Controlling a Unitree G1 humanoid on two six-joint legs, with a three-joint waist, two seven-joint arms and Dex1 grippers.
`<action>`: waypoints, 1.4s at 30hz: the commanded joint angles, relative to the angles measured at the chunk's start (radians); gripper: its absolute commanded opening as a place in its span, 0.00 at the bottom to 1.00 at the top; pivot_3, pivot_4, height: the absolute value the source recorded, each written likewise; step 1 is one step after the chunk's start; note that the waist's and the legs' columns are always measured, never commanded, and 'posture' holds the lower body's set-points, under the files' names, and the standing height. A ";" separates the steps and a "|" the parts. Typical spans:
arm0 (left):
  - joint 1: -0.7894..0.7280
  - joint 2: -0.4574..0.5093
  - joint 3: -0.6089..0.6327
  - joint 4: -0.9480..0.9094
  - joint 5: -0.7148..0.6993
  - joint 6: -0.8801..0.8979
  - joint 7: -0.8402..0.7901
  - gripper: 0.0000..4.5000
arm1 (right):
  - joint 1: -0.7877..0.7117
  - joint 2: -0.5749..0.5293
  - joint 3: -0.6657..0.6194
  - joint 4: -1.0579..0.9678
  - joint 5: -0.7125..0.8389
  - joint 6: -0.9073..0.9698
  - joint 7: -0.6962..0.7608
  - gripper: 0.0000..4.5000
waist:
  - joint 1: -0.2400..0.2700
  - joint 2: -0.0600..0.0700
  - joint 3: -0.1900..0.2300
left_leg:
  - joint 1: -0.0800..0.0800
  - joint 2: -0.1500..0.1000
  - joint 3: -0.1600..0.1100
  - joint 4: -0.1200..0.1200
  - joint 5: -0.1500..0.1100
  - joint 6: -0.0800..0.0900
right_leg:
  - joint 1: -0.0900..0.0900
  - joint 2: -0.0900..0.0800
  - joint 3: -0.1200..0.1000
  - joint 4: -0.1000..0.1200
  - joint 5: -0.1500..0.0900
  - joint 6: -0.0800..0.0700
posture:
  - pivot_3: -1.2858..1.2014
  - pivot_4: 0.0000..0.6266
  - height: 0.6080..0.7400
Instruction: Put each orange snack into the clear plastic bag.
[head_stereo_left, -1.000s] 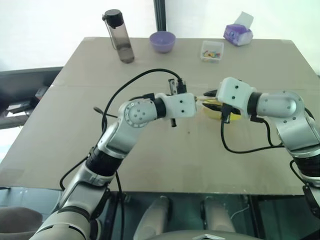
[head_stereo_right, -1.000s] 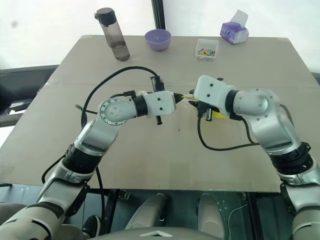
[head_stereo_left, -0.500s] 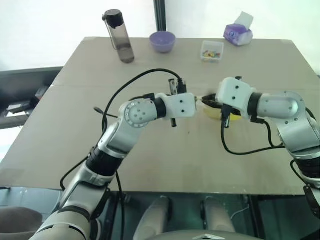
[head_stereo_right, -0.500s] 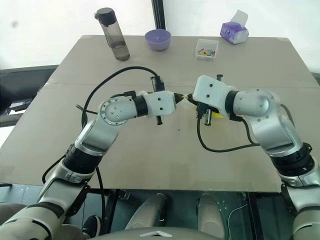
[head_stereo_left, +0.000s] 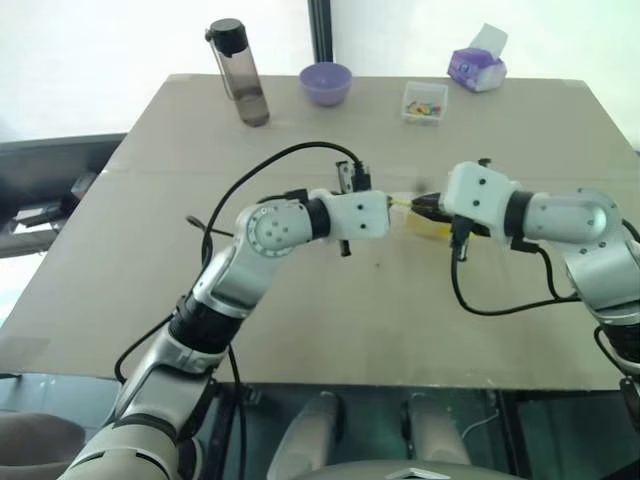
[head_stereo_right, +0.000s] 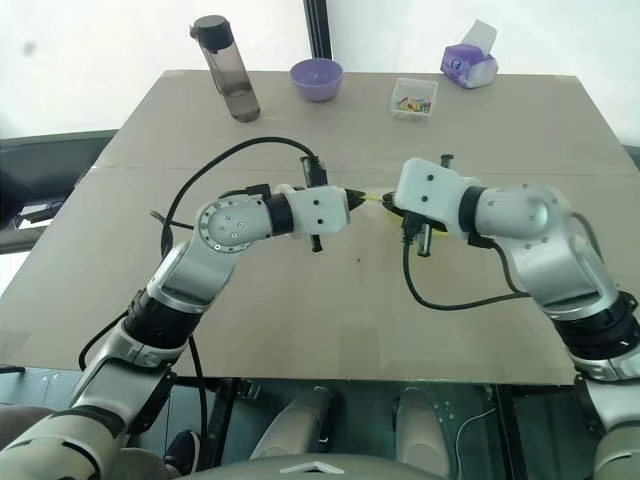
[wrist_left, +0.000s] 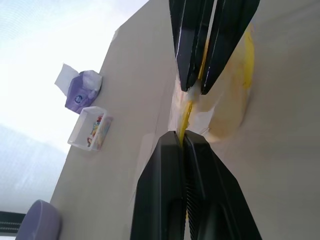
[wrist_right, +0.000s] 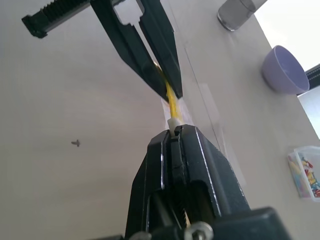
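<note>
Both hands meet over the middle of the counter (head_stereo_left: 300, 300), tip to tip, each pinched tight on the yellow seal strip of the bag (wrist_left: 235, 95). The left hand (wrist_left: 183, 142) has its two black fingers pressed together, with the strip caught between them and running on past the tips. The right hand (wrist_right: 174, 132) is likewise closed, its fingers flat against each other on the strip, a short white tab showing at the tip. Between the two hands the strip stretches as a thin yellow line, taut and lifted off the counter.

The bag hangs from that strip, on the right arm's side of the gap, its crinkly clear film sagging toward the counter. In the head views it reads as a pale yellow patch (head_stereo_left: 428, 226) just below and behind the right hand. The bun (wrist_left: 240, 75) shows through the film as a rounded yellow mass in the left wrist view, lying low in the bag; whether it rests on the counter I cannot tell.

At the far edge of the counter, well apart from the hands, stand a dark bottle (head_stereo_left: 238, 72), a purple bowl (head_stereo_left: 326, 82), a small clear box (head_stereo_left: 424, 102) of coloured bits and a purple tissue pack (head_stereo_left: 476, 66).
</note>
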 joint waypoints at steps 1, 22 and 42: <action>0.002 0.048 0.064 0.033 0.017 -0.008 0.017 0.00 | 0.018 -0.062 -0.104 -0.001 -0.002 0.018 -0.003 0.01 | -0.001 0.000 0.000 | 0.000 0.000 0.000 0.000 0.000 0.000 | 0.000 0.000 0.000 0.000 0.000 0.000 | 0.52 0.24 0.99; -0.008 0.055 0.062 0.066 0.004 -0.037 0.033 0.00 | 0.176 -0.262 -0.307 0.075 0.005 -0.001 -0.050 0.01 | 0.000 0.000 0.000 | 0.000 0.000 0.001 0.000 0.000 0.000 | 0.000 0.000 0.000 0.000 0.000 0.000 | 0.52 0.24 0.99; -0.201 -0.052 0.084 0.278 0.071 -0.086 0.259 0.00 | -0.089 -0.129 -0.197 0.253 -0.081 -0.131 -0.231 0.01 | -0.002 -0.001 0.001 | 0.000 0.000 0.003 0.001 0.000 0.000 | 0.001 0.000 0.000 0.000 0.000 0.000 | 0.52 0.24 0.99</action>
